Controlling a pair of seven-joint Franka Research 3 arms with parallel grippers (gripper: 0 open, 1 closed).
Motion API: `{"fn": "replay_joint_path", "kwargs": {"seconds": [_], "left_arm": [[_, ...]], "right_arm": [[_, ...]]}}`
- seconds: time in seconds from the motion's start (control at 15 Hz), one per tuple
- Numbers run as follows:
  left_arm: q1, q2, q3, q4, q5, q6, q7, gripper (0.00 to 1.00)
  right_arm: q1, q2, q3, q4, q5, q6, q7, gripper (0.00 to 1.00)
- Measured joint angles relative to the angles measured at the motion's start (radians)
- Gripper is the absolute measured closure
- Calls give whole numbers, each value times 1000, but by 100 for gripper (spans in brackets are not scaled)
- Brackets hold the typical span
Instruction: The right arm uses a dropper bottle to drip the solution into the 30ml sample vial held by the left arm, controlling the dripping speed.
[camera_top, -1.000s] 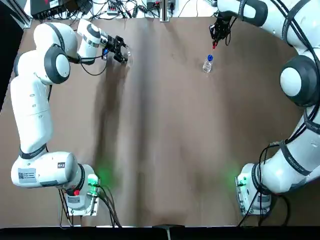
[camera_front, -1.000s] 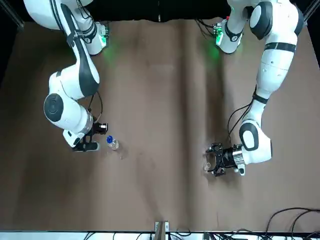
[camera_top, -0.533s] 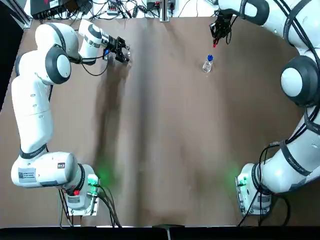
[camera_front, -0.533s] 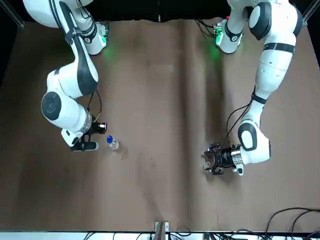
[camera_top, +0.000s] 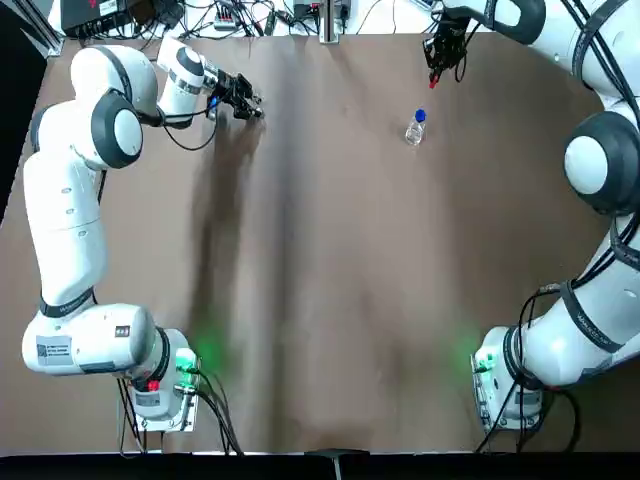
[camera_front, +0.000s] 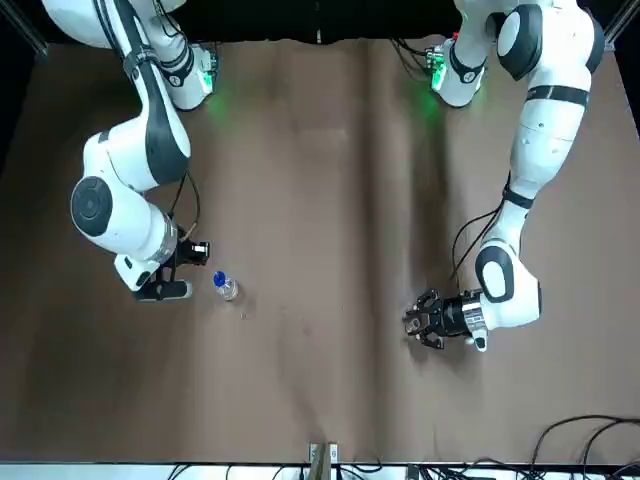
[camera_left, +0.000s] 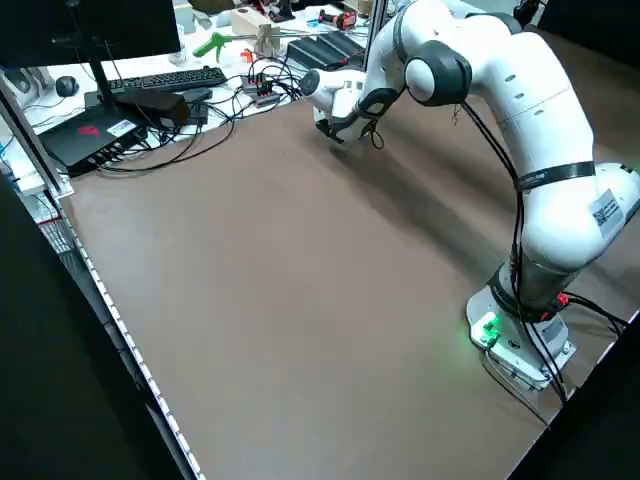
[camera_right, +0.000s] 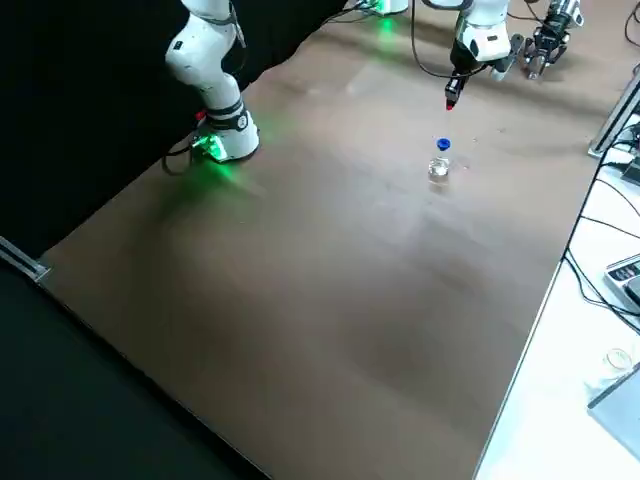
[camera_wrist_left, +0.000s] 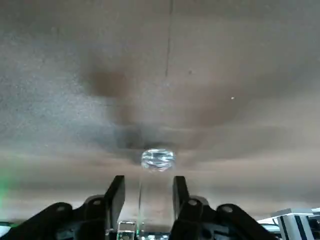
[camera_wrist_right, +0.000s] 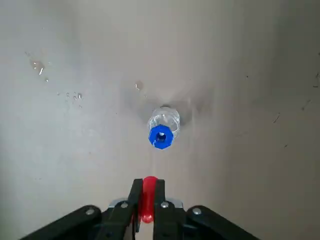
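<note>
The dropper bottle (camera_top: 416, 128) stands upright on the brown table, far right, showing its blue collar (camera_wrist_right: 161, 135) with an open hole. Its red dropper top (camera_wrist_right: 148, 199) is out of the bottle and pinched in my right gripper (camera_top: 432, 72), which hangs above the table just beyond the bottle (camera_right: 440, 160). My left gripper (camera_top: 250, 103) is at the far left, lying nearly level, shut on the clear sample vial (camera_wrist_left: 157, 159). The vial's closed bottom points away from the fingers (camera_wrist_left: 116, 192). In the front view the left gripper (camera_front: 418, 322) sits low over the table.
Small droplets (camera_wrist_right: 38, 65) lie on the table near the bottle. Cables, a keyboard (camera_left: 165, 78) and electronics crowd the strip beyond the table's far edge. The arms' bases (camera_top: 165, 385) stand at the near corners.
My right gripper has drawn the red dropper farther toward the back edge, away from the bottle. The left gripper has shifted slightly with the vial.
</note>
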Motion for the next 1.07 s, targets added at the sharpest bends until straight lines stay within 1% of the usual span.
{"fn": "replay_joint_path", "kwargs": {"seconds": [0.07, 0.33, 0.47, 0.53, 0.6, 0.73, 1.07], "left_arm": [[0, 0, 0, 0, 0, 0, 1, 53], [0, 0, 1, 1, 0, 0, 1, 53], [0, 0, 1, 1, 0, 0, 1, 56], [0, 0, 1, 1, 0, 0, 1, 60], [0, 0, 1, 2, 0, 0, 2, 67], [0, 0, 1, 3, 0, 0, 2, 69], [-8, 0, 1, 8, 0, 1, 2, 68]], "right_arm": [[0, 0, 0, 0, 0, 0, 0, 87], [0, 0, 2, 9, 2, 0, 6, 87], [0, 0, 2, 13, 9, 0, 10, 87], [0, 0, 2, 14, 17, 0, 13, 88], [0, 0, 2, 15, 19, 0, 13, 88], [0, 0, 2, 17, 20, 0, 15, 88], [0, 0, 2, 29, 50, 0, 17, 88]]}}
